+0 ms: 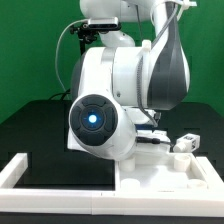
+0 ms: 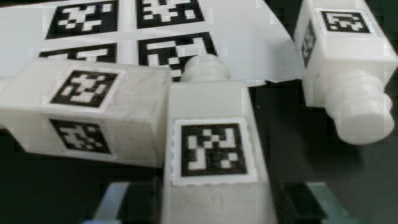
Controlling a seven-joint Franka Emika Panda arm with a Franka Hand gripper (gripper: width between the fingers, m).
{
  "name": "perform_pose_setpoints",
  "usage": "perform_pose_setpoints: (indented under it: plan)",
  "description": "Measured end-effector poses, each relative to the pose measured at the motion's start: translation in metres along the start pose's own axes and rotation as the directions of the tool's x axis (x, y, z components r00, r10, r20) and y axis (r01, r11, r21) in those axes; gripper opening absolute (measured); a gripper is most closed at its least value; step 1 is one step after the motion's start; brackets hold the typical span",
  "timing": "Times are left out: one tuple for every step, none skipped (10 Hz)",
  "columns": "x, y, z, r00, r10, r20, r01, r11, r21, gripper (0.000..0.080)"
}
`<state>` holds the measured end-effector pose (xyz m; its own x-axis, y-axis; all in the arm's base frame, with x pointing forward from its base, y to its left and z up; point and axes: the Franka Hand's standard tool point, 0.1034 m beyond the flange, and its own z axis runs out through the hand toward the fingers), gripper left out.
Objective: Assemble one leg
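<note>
In the wrist view a white leg (image 2: 217, 130) with a square marker tag lies lengthwise between my jaws. My gripper (image 2: 217, 206) straddles its near end; its fingers (image 2: 121, 205) stand on either side, closed on the leg. A second leg (image 2: 80, 105) lies right beside the first one. A third leg (image 2: 347, 60) lies apart on the other side. In the exterior view the arm's body hides my gripper; one leg (image 1: 184, 143) shows at the exterior view's right.
The marker board (image 2: 151, 30) lies just beyond the legs' tips. In the exterior view a large white tray-like piece with a raised rim (image 1: 165, 182) sits in front, and a white border piece (image 1: 18, 170) lies at that view's left. The arm (image 1: 120, 90) fills the middle.
</note>
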<state>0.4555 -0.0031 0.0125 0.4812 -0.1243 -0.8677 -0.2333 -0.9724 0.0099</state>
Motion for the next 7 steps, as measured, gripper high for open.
perform_pose_setpoints:
  plan:
    - [0.000,0.000,-0.001,1.000,0.000,-0.002,0.000,1.000,0.001,0.0284]
    - [-0.002,-0.001,-0.008,1.000,0.001,-0.014,-0.001,1.000,0.003,0.0284]
    - [-0.008,-0.006,-0.030,0.998,-0.009,-0.067,0.010,1.000,0.008,0.0284]
    - [-0.025,-0.010,-0.062,0.989,-0.024,-0.145,0.027,0.999,0.018,0.0284]
    - [-0.039,-0.012,-0.086,0.979,-0.033,-0.199,0.038,0.999,0.023,0.0284]
    - [-0.041,-0.013,-0.099,0.966,-0.038,-0.254,0.044,0.999,0.017,0.0284]
    - [-0.035,-0.017,-0.105,0.937,-0.045,-0.347,0.051,0.999,0.009,0.0284]
